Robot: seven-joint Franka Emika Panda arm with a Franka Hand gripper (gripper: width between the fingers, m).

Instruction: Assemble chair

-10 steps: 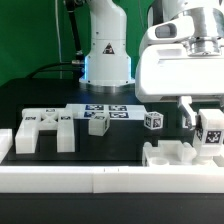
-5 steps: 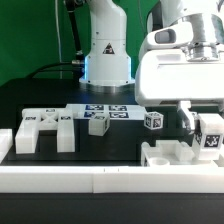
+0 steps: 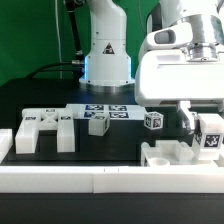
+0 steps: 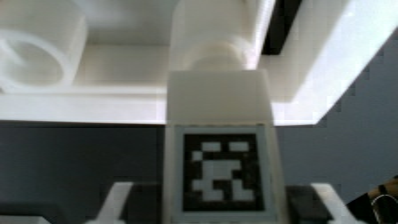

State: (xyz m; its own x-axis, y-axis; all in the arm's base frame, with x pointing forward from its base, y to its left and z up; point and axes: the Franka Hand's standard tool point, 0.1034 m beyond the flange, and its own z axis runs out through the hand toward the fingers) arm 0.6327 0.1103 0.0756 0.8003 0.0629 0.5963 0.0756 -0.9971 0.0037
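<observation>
**A:** Where is the chair?

**B:** In loose white parts, not joined. One part, a short leg block (image 3: 211,137) with a black-and-white square tag on its face, is off the table at the exterior view's right edge.

**A:** What holds it there?

**B:** The gripper (image 4: 221,203). Its jaws are closed on the leg block, one on each side. The wrist view shows the tagged face squarely between them, with the block pointing away from the camera.

**A:** What is under it?

**B:** A chunky part (image 3: 168,153) with raised lugs, lying on the black table (image 3: 60,98) near the front. The leg block stands on that part's end toward the exterior view's right. In the wrist view the block's far end meets a broad white piece (image 4: 160,75) with a round hole.

**A:** And the other parts?

**B:** A notched frame (image 3: 42,128) lies flat toward the exterior view's left. Between it and the gripper stand a small block (image 3: 97,124) and a tagged cube (image 3: 152,121), well apart. Behind them the marker board (image 3: 100,110) lies flat. A long white border rail (image 3: 100,180) runs across the front, and the arm's base (image 3: 107,55) stands at the back.
</observation>
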